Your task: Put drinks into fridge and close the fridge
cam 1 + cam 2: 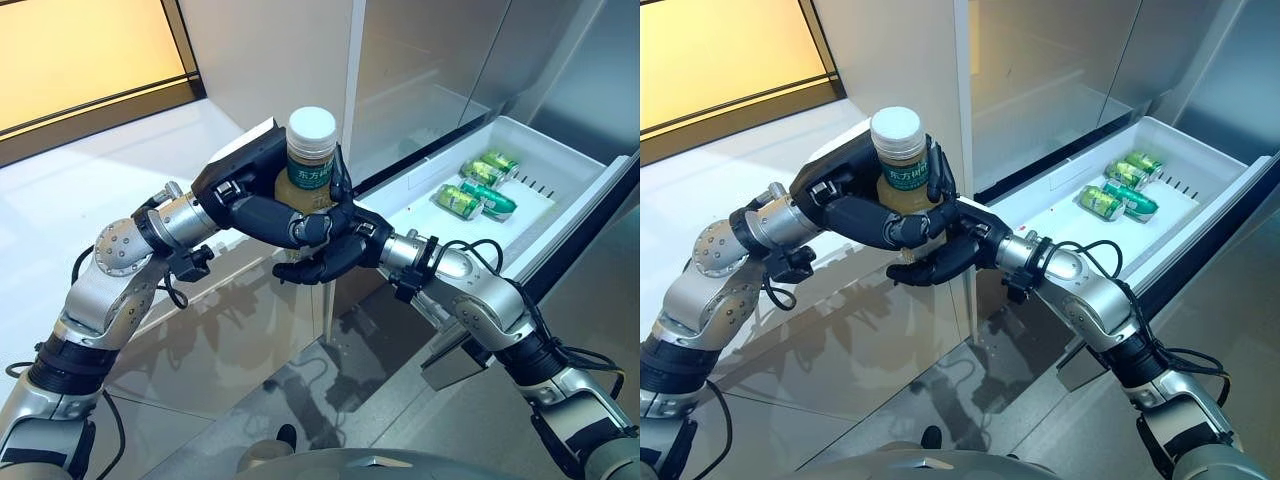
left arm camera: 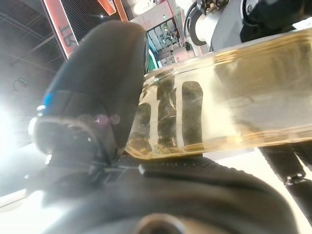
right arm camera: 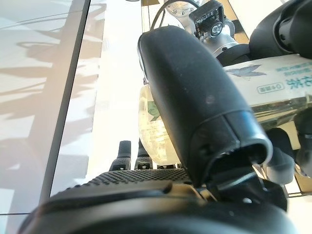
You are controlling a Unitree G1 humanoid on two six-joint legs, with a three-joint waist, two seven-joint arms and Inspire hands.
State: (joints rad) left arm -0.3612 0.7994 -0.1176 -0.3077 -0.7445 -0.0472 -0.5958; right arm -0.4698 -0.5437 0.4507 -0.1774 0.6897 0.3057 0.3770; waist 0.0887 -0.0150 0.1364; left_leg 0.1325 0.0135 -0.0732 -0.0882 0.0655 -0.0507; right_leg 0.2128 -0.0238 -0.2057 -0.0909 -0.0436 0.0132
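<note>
Nearest the camera, the 2 silver-grey arms converge in front of the robot, above a glossy pale floor [image 1: 250, 370]. The left hand [image 1: 262, 205] has its dark fingers curled round a clear plastic bottle of amber drink with a white screw cap and green label [image 1: 309, 160], held upright in the air. The right hand [image 1: 335, 250] sits just beneath and against the bottle's lower part, its fingers cupped under the base and its thumb lying along the bottle's side, as the right wrist view shows; it is not clamped on the bottle.

Beyond the hands, to the robot's right, a white pull-out fridge drawer [image 1: 590, 190] stands open. About 4 small green drink cans [image 1: 480, 185] lie on their sides on its bottom, close together.

Behind the drawer rises the brushed stainless-steel fridge front [image 1: 440, 60].
</note>
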